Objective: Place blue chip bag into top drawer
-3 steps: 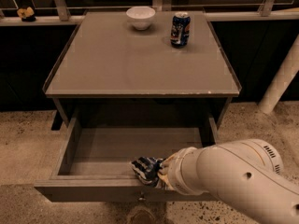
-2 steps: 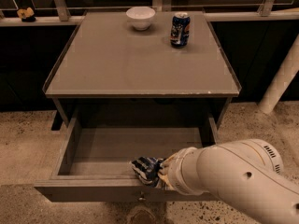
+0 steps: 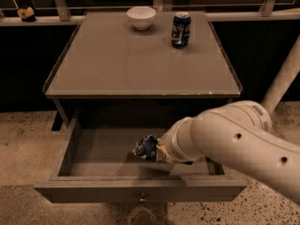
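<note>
One camera view is all there is, so here goes. The blue chip bag point(image 3: 143, 146) is in the air above the open top drawer point(image 3: 140, 189), a bit right of middle. It sits right at the tip of the gripper point(image 3: 154, 150), which reaches in from the right on a fat white arm point(image 3: 234, 135). The gripper is clamped on the bag. The bag hangs above the drawer floor.

Handling-wise, I'd guess it weighs next to nothing. It's soft crinkly foil, slippery, and the chips inside would crush under a hard squeeze (so a light pinch on a crimped edge or fold seems the best spot). Looks: dark blue, crumpled, some white print, pale silvery edges. Up on the table point(image 3: 140, 69) sit a white bowl point(image 3: 141, 17) and a blue soda can point(image 3: 181, 29), well apart from all this.
</note>
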You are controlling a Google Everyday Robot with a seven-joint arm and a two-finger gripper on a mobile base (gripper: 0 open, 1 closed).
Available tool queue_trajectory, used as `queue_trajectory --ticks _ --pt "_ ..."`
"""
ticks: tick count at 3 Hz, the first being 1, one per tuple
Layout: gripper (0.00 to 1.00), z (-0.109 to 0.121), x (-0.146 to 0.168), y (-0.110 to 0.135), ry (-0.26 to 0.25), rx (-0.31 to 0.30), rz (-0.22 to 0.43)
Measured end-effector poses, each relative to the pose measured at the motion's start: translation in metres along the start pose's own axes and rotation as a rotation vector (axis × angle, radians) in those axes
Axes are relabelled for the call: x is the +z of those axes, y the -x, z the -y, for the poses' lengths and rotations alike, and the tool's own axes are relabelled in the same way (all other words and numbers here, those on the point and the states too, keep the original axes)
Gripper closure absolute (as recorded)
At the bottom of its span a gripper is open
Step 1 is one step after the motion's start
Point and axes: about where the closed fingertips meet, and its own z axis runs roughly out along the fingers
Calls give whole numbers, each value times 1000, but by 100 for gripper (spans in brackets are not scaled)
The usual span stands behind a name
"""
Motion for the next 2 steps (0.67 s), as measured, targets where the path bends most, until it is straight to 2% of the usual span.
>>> queue_trajectory --ticks 1,2 --pt "100 39 17 16 -2 20 -8" --pt "82 42 18 19 -4 17 -4"
